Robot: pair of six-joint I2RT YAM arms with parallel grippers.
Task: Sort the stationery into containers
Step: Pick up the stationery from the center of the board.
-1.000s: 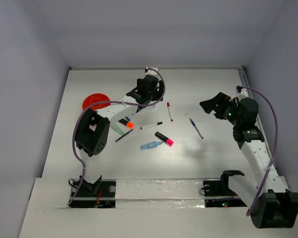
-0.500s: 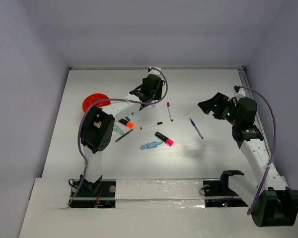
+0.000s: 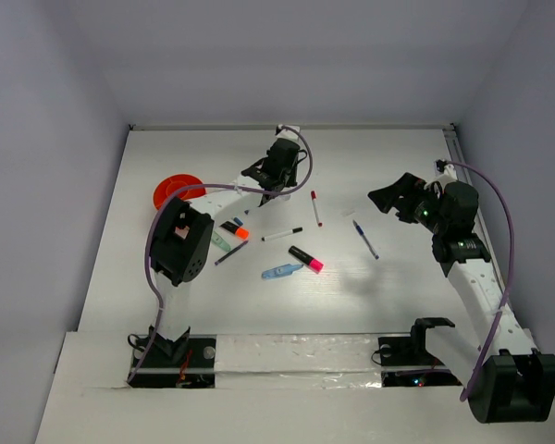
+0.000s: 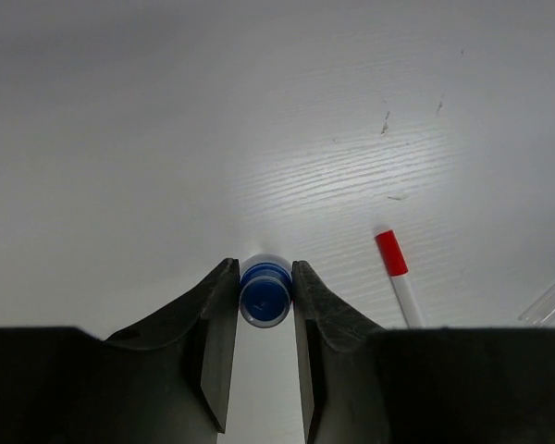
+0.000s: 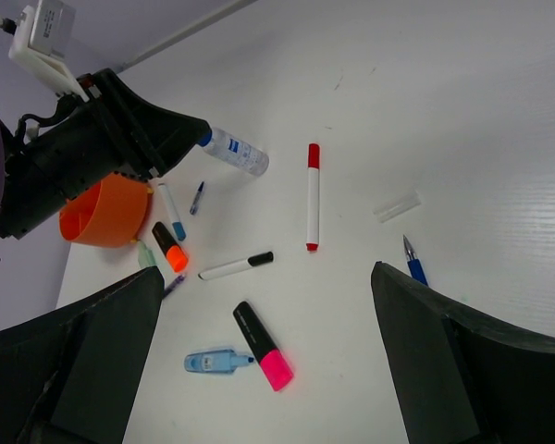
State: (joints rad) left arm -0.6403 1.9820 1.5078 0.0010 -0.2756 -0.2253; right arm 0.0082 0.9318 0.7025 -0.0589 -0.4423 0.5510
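One bottle [image 4: 265,298] is pinched by its blue cap in the left pincer [image 4: 264,276], long axis pointing straight ahead; the orange cup [image 3: 173,192] lies toward the tabletop's left edge.

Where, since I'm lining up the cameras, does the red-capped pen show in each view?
Top external: red-capped pen, near the picture's centre.
Left wrist: pen at lower right.
Right wrist: pen at upper centre, cap up.
Shared landmark: the left gripper, shut on a small bottle, just left of the pen.
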